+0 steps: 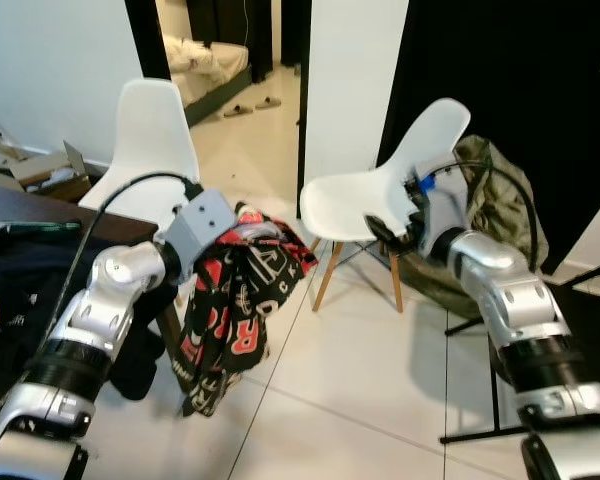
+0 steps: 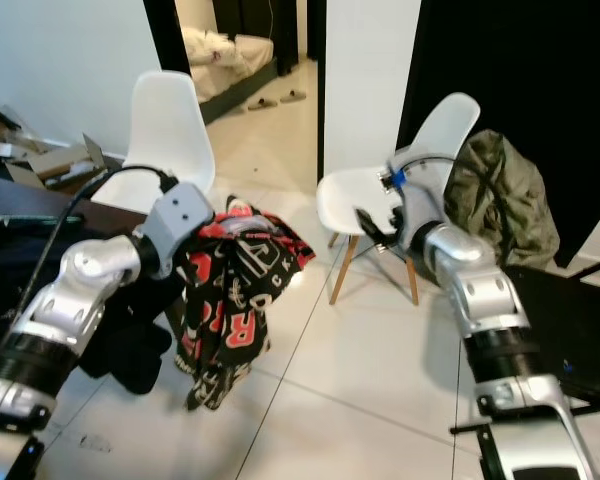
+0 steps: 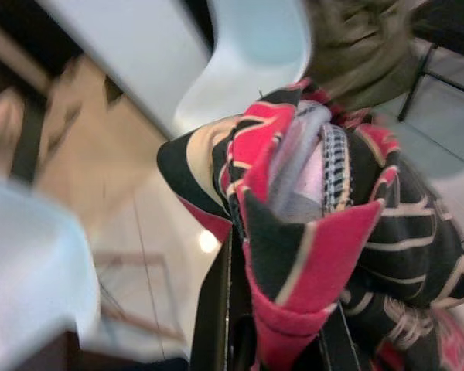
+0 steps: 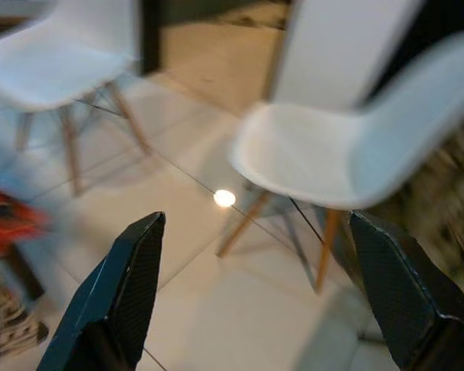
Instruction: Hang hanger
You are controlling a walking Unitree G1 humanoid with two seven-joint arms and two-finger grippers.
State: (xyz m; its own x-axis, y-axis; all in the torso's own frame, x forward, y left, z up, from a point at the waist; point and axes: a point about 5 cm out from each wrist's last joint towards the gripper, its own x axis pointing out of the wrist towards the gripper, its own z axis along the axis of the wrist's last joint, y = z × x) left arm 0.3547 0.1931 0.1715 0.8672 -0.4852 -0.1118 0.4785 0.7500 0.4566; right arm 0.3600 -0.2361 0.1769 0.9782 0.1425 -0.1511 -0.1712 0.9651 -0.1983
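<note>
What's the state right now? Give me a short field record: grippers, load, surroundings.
left gripper: raised at the robot's left, shut on the garment
garment: red, black and cream cloth, bunched at the gripper, hanging down above the floor
hanger: cannot be made out; a pale piece shows inside the bunched cloth in the left wrist view
right gripper: open, holding nothing, raised toward the right chair
right chair: white, wooden legs, seat bare
olive bag: behind that chair
left chair: white, beside the dark table
</note>
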